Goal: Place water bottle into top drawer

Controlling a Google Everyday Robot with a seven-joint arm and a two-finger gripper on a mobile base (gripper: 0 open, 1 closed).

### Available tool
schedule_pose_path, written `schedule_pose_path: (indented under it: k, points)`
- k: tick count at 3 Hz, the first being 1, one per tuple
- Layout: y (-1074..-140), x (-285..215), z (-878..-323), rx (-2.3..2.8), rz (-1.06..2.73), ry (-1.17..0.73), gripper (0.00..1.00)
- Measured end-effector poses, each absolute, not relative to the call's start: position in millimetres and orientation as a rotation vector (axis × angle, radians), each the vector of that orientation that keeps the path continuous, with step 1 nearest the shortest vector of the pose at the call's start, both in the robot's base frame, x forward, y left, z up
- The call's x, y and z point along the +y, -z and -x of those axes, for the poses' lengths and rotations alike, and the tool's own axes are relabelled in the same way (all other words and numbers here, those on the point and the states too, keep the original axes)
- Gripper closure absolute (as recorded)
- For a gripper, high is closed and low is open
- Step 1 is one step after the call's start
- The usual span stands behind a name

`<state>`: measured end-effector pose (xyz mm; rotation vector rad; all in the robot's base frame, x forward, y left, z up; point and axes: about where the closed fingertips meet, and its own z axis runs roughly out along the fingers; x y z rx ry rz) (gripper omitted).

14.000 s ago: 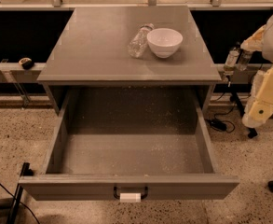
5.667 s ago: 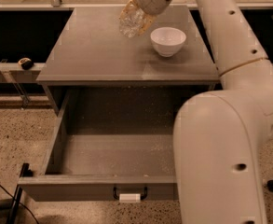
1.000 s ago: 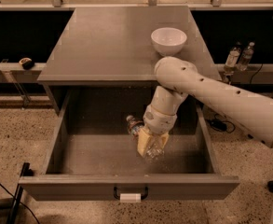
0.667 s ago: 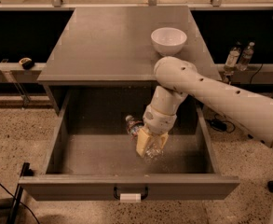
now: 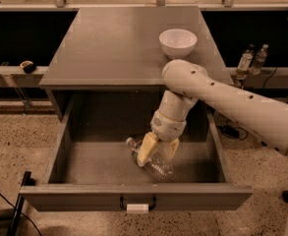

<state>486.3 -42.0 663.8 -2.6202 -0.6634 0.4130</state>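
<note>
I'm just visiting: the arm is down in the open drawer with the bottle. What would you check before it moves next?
1. Top drawer pulled fully open: ok.
2. Water bottle inside the drawer walls: ok.
3. Bottle resting on the drawer floor, not hanging: ok.
4. Gripper has let go: ok, it sits low in the drawer, open over the bottle.
5. White bowl upright on the cabinet top: ok.

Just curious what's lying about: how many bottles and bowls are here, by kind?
Bottles: 3, the water bottle in the top drawer, two slim bottles far right.
Bowls: 1, the white bowl.
Total: 4
</note>
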Motion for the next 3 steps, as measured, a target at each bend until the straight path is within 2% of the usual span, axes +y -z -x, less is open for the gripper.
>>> schedule_pose_path:
  k: [1, 3]
  points:
    - [-682.1, -47.0, -492.5, -0.647, 2.608, -0.363, 0.0]
    - [-836.6, -105.7, -510.9, -0.614, 2.558, -0.01, 0.0]
